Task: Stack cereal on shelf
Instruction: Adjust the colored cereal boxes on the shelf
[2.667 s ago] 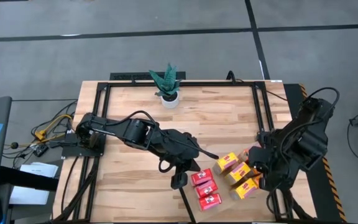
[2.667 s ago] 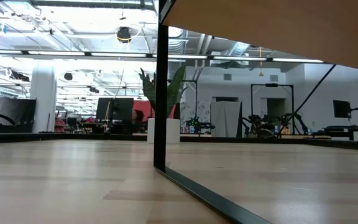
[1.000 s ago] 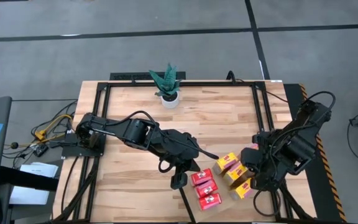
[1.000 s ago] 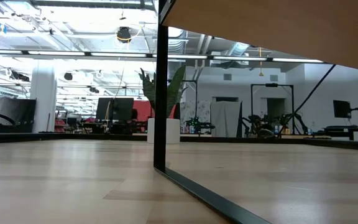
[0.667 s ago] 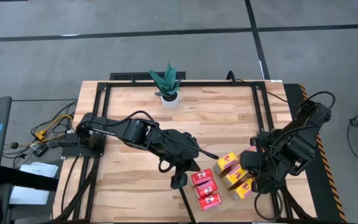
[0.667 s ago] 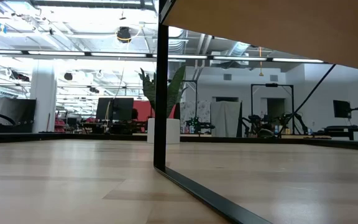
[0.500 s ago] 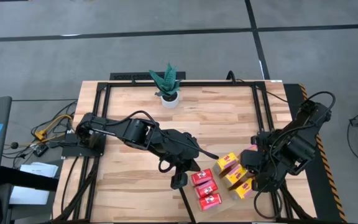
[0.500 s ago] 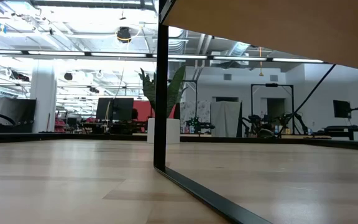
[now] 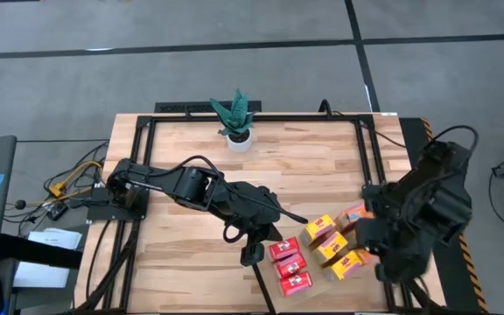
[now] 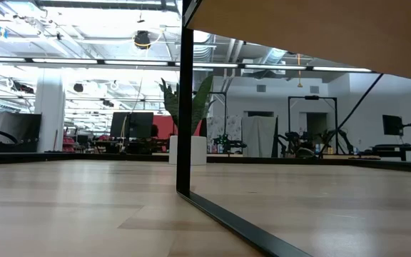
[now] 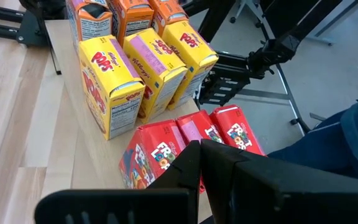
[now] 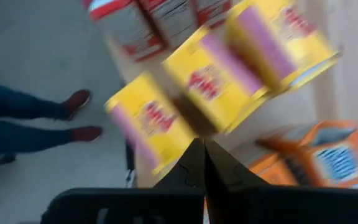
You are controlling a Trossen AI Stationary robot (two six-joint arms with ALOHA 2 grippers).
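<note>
On the planked tabletop [image 9: 191,254], toward its near right part, sits everything I care about; the shelf [image 11: 89,165], a pale smooth board, shows best in the left wrist view, and the cereal stands on it in three rows. From the high view I read the rows as red boxes [image 9: 289,266], then yellow boxes [image 9: 332,245], then orange boxes [image 9: 357,214], the orange ones partly under my right arm; the potted plant [image 9: 236,118] stands well apart at the far edge.

My left gripper [image 9: 250,254] hangs just beside the red row, its fingers pressed together on nothing, as the left wrist view shows them meeting in front of the red cartons; my right gripper [image 12: 202,163] hovers above the orange row with its fingers likewise pressed together and empty, the picture blurred there, so I judge that arm is in motion.

I take these boxes to be light, thin cardboard, stiff enough along the edges but easy to dent on the broad printed faces; their surface looks glossy and probably slippery, and a tall narrow carton will tip at a nudge. I would grasp across the narrow sides near the upper half, squeezing gently; the rows stand nearly touching, so an outer box, such as the end yellow box [image 11: 111,85], offers the only free flanks.
</note>
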